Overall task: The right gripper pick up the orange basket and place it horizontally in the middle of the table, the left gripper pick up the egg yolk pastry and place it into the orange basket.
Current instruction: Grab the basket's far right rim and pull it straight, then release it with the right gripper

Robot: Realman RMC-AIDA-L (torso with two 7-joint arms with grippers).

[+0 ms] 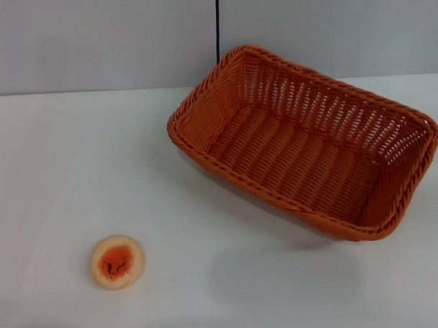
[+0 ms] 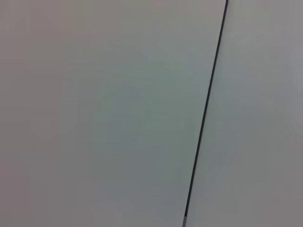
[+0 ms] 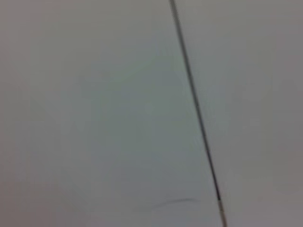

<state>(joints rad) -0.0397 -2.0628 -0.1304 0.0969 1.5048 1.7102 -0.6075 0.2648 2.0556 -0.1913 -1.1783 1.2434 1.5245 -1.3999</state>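
The orange basket stands on the white table at the right, turned at an angle, its inside bare. The egg yolk pastry lies alone on the table at the front left, well apart from the basket. Neither the left gripper nor the right gripper shows in the head view. Both wrist views hold only a pale wall with a thin dark seam and no fingers.
A grey back wall with a vertical dark seam rises behind the table's far edge. White tabletop stretches between the pastry and the basket.
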